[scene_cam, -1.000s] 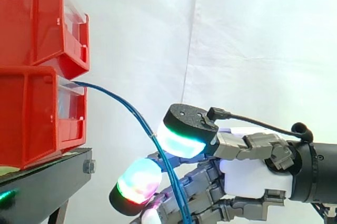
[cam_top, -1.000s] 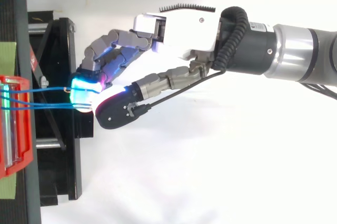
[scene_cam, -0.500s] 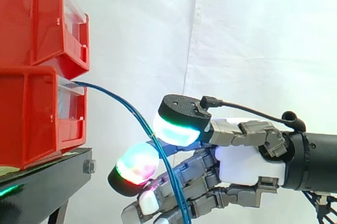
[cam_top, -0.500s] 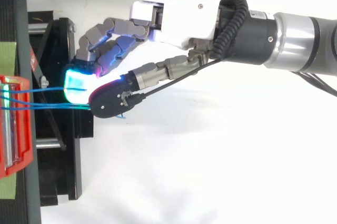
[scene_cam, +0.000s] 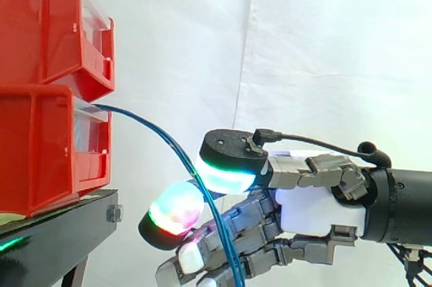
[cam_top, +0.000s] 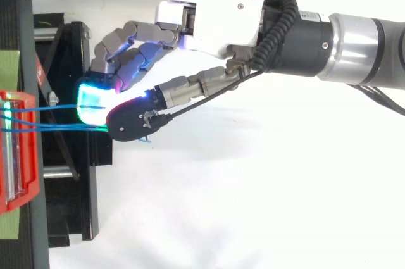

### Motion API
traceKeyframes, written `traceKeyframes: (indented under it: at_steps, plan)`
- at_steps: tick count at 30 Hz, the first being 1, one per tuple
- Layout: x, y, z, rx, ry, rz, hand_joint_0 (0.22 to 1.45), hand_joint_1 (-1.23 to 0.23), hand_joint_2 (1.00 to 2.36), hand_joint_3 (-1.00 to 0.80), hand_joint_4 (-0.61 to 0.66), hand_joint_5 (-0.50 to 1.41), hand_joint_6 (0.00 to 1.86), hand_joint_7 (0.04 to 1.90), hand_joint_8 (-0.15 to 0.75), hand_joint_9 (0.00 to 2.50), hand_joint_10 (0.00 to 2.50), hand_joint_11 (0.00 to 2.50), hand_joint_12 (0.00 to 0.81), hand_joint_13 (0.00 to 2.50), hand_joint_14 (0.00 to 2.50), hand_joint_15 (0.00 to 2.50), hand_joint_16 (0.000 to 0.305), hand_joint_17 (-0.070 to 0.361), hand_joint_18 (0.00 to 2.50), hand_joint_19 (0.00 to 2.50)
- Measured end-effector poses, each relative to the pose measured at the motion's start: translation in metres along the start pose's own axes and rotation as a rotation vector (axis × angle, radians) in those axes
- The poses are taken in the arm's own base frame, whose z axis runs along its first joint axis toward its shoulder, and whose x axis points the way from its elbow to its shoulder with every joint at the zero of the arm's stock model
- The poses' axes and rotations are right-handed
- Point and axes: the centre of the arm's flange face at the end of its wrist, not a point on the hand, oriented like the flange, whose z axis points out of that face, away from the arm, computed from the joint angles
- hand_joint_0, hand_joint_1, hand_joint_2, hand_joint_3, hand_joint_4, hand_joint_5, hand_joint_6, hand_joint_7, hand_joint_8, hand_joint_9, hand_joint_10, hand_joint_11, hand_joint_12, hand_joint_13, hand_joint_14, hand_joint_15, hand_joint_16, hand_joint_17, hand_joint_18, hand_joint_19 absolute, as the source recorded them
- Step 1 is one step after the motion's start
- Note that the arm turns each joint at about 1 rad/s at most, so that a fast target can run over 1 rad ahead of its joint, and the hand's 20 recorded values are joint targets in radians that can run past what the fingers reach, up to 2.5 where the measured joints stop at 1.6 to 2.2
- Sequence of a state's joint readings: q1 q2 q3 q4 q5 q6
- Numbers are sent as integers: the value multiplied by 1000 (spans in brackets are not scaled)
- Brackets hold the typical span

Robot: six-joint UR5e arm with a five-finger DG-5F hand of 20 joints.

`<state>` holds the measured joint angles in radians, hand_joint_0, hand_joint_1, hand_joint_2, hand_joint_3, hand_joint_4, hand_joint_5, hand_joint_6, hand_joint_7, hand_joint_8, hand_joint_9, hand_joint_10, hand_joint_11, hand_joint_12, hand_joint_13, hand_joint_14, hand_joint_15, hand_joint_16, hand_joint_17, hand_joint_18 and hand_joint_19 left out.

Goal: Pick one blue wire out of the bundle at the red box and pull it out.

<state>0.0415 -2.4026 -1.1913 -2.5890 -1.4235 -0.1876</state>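
Note:
Thin blue wires [scene_cam: 156, 129] leave the front of the lower red box [scene_cam: 40, 152] and arc down to the right. From above they run as near-parallel lines [cam_top: 63, 130] from the box [cam_top: 16, 155] toward the hand. The hand [scene_cam: 317, 216] reaches in from the right, its palm [cam_top: 215, 25] white. Its thumb pad [scene_cam: 226, 173], glowing green-white, sits on top of the wire, and a finger pad [scene_cam: 175, 213] glowing red and green sits just below it. The two pads meet around the wire about a hand's width from the box. A short blue wire end [cam_top: 147, 139] pokes out under the thumb.
A second red box [scene_cam: 47, 23] is stacked above the lower one. Both rest on a black stand [scene_cam: 61, 233], whose frame [cam_top: 69, 60] lies under the fingertips in the top view. A white curtain [scene_cam: 324, 50] hangs behind.
The hand moved left toward the box and rose slightly, then the thumb came down a little onto the wire. The wires' arc from the box looks unchanged.

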Motion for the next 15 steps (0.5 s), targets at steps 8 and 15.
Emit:
traceKeyframes:
  at_steps: [8,15]
  plan:
    - [-1,10,0,-3,0,-8,605,-648,1017,-161,270,-202,935,869,399,728,9,472,435,608,8,255,54,121,656,391]
    - [-3,15,-3,19,4,-20,607,-659,1015,-82,245,-191,952,865,420,764,11,486,454,632,8,254,58,130,694,368]
